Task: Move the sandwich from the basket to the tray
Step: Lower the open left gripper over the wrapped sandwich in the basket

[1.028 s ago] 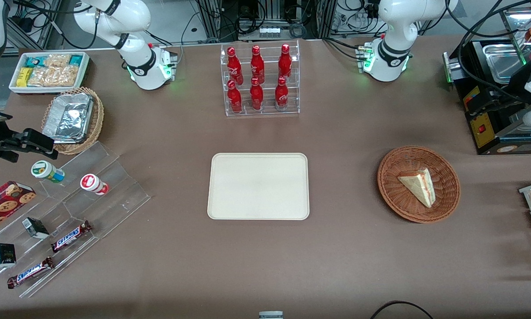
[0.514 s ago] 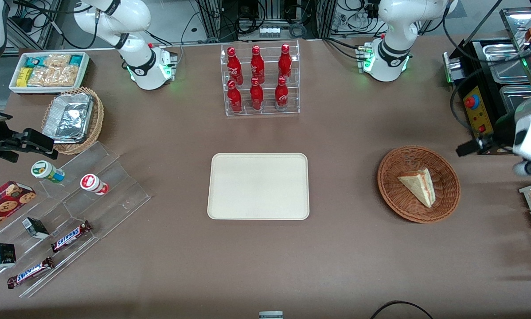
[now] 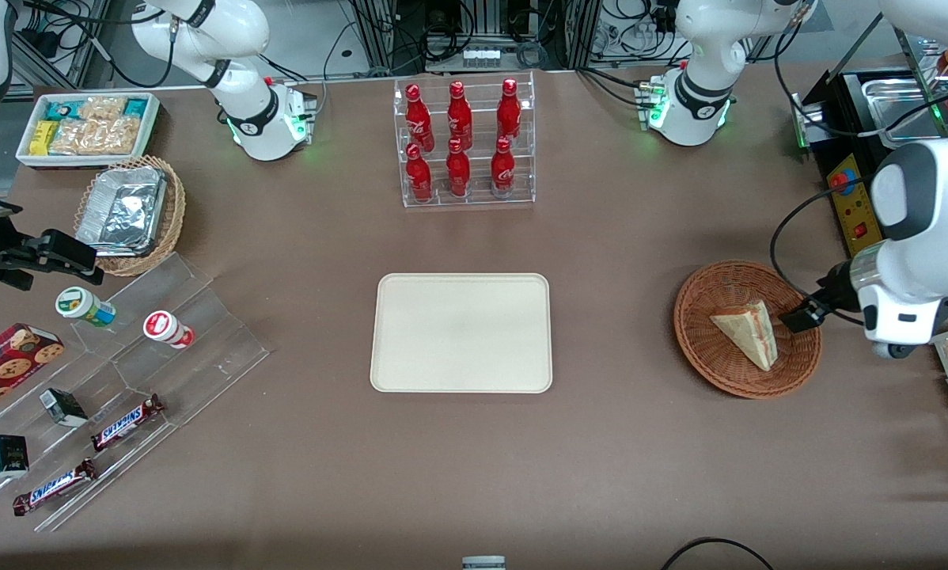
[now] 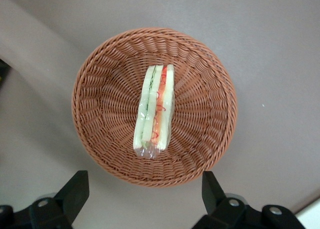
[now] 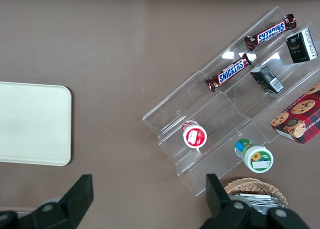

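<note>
- My claw (image 4: 145, 199) hung above the wicker basket (image 4: 100, 109), over the rim on the working arm's side, its two fingers (image 4: 75, 189) spread wide with nothing between them.
- The sandwich wedge (image 4: 155, 109) lay in the middle of the basket, below the claw and clear of both fingers. Its cut edge, with the red and green filling, faced up toward my wrist camera, and clear wrap showed at one end.
- In the front view the claw (image 3: 802, 315) sat over the basket (image 3: 703, 348) edge, just beside the sandwich (image 3: 747, 332) and, as far as I could judge, not touching it.
- The cream tray (image 3: 462, 380) lay bare on the brown worktop (image 3: 616, 459), well apart from the claw, toward the parked arm's end of the worktop.
- I judged the task barely begun. The approach was nearly made, but nothing had been gripped.
- What was left, as I read it:
  - centre the claw over the wedge and come down into the basket;
  - close on the bread faces;
  - lift clear of the rim;
  - carry the sandwich across to the tray and let it go.
</note>
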